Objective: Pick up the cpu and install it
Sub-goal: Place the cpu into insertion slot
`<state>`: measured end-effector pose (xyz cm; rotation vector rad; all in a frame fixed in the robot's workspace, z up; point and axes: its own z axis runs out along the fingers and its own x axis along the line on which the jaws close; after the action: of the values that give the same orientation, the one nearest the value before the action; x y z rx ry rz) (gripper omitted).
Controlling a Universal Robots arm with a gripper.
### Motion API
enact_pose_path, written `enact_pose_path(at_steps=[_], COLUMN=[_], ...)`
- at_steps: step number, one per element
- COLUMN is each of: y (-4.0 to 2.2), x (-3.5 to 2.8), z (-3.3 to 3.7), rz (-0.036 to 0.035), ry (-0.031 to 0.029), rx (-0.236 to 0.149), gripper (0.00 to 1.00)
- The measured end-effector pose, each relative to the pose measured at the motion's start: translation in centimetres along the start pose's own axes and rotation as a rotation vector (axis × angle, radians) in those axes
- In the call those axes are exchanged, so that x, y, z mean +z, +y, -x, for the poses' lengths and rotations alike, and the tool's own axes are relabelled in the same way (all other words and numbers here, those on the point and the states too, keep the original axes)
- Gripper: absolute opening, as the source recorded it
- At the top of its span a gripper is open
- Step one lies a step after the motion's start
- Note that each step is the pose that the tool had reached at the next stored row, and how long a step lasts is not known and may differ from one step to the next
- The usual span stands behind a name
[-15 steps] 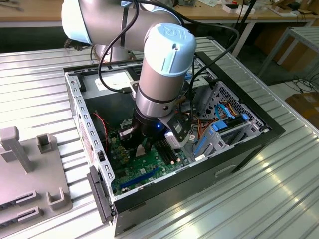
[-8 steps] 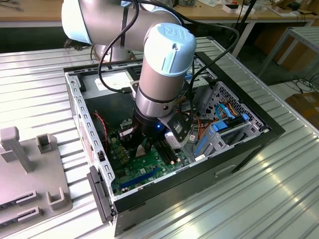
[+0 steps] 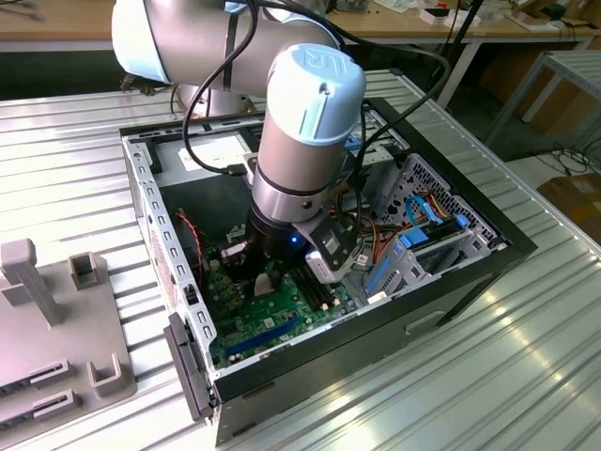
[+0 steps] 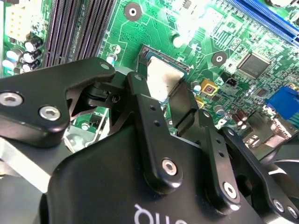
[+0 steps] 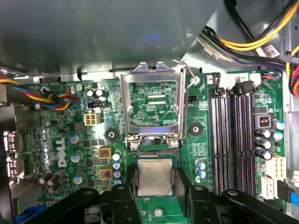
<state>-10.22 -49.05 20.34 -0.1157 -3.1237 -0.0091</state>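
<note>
The black fingers [image 4: 140, 107] close narrowly on opposite edges of the thin, silvery-grey square cpu [image 5: 154, 176]. They hold it level at the dark socket [image 5: 156, 153] on the green motherboard [image 5: 198, 151]. The hinged metal retention frame [image 5: 152, 107] stands open to admit it.

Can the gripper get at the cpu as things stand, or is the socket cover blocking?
Likely yes. The gripper sits right at the cpu, and the socket cover is flipped open, clear of it. Nothing shows between them.
</note>
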Motion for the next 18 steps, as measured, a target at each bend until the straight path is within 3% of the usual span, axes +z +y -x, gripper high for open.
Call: enact_pose_path(at_steps=[4,12,18], y=[0.0,-0.19,-0.17], x=[0.03,0.04,-0.11], z=[0.03,0.05,0.04], rz=[0.0002,-0.0002,0.0003], ry=[-0.0001,0.0001,0.0002], rx=[0.015,-0.019,-0.019], gripper=[0.47,0.47,0.47])
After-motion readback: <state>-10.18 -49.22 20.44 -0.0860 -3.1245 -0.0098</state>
